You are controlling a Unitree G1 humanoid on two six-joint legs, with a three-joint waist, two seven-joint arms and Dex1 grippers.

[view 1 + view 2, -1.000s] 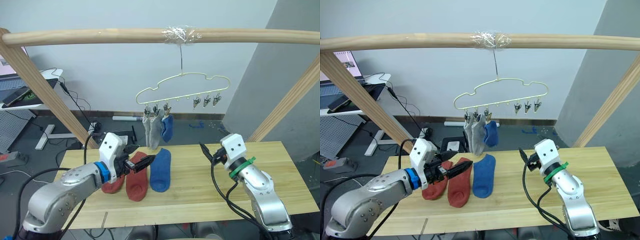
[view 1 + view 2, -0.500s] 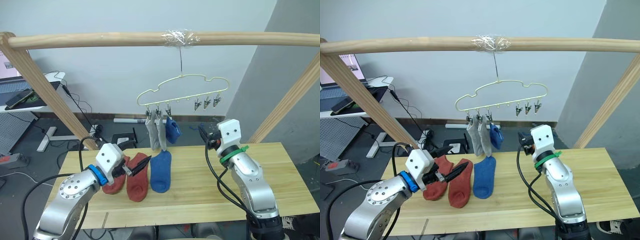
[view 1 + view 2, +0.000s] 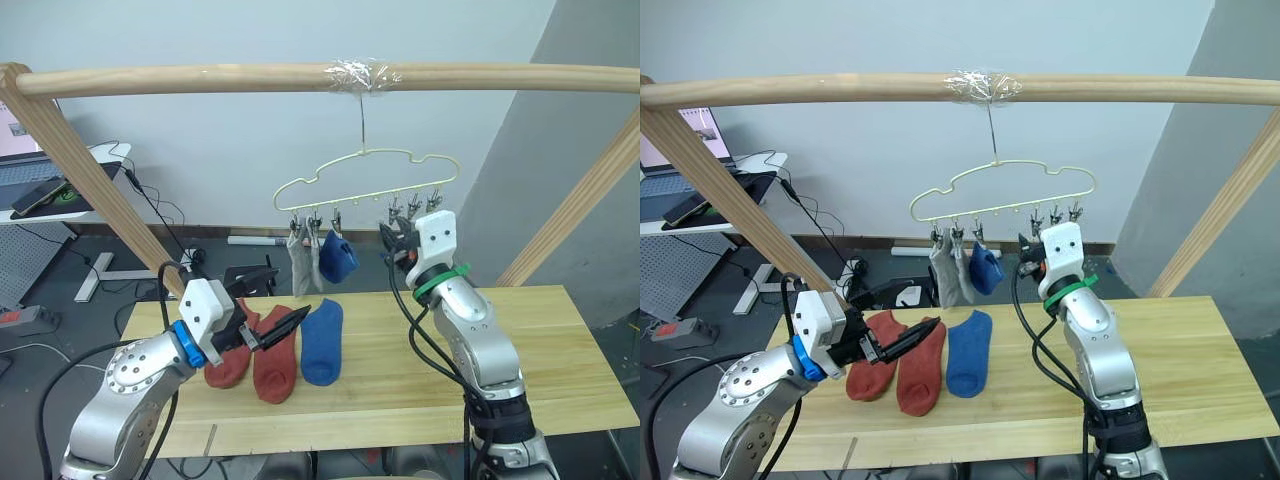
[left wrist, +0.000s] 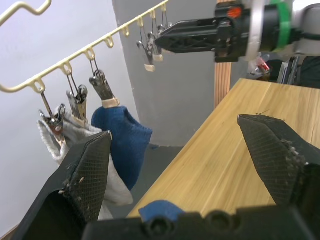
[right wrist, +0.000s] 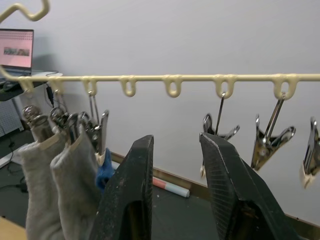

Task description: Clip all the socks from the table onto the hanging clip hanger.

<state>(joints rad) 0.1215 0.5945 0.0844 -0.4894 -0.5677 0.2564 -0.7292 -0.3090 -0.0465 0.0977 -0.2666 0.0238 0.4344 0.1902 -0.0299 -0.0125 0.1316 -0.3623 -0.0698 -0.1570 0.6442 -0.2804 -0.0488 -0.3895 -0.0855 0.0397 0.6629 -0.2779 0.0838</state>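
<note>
the hanger (image 3: 365, 178) hangs by its hook from a wooden pole (image 3: 300, 76). two grey socks (image 3: 301, 262) and one blue sock (image 3: 337, 257) are clipped to its left clips, and three clips (image 3: 412, 206) on the right hold nothing. on the table (image 3: 560, 340) lie two red socks (image 3: 259, 356) and another blue sock (image 3: 321, 341), side by side. the left gripper (image 4: 190, 170) is wide open and holds nothing, high over the red socks. the right gripper (image 5: 176, 165) is raised near the bare clips, a little open, holding nothing
</note>
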